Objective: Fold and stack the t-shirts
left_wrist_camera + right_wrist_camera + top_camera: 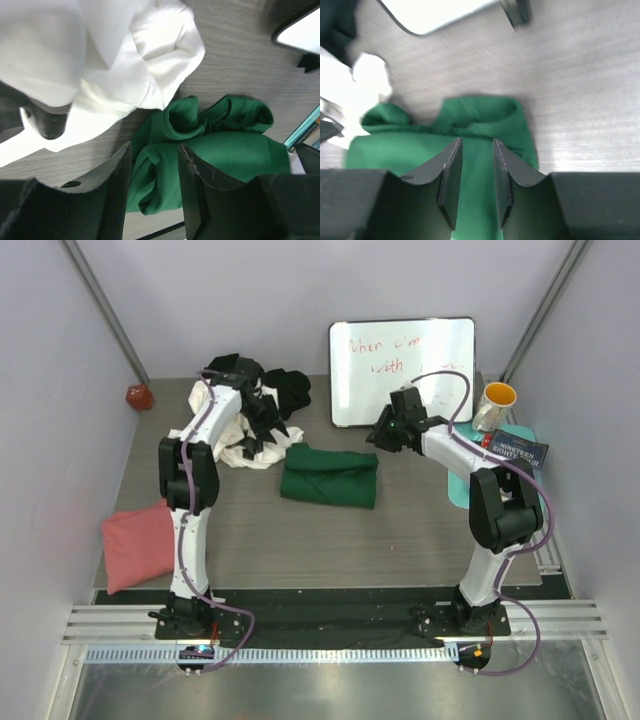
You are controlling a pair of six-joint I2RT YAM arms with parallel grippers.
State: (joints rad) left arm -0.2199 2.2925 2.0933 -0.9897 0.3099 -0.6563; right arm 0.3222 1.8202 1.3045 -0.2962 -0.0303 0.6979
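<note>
since the cloth looks limp and light, pinch the white t-shirt (250,455), heaped upper left of frame, by a hem. both the left tool (155,147) and right tool (476,142) gape narrowly, empty.

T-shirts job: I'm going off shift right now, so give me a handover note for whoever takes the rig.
Left claw: open, empty, beside the white t-shirt.
Right claw: open, empty, above the green t-shirt.
Where things are: the green t-shirt is roughly folded in the middle of the table. The pink t-shirt looks folded and lies alone near the left edge. The white t-shirt and black t-shirt are crumpled together at the far left.
Done: green and pink look folded.
Left: fold white and black, then stack all four.
</note>
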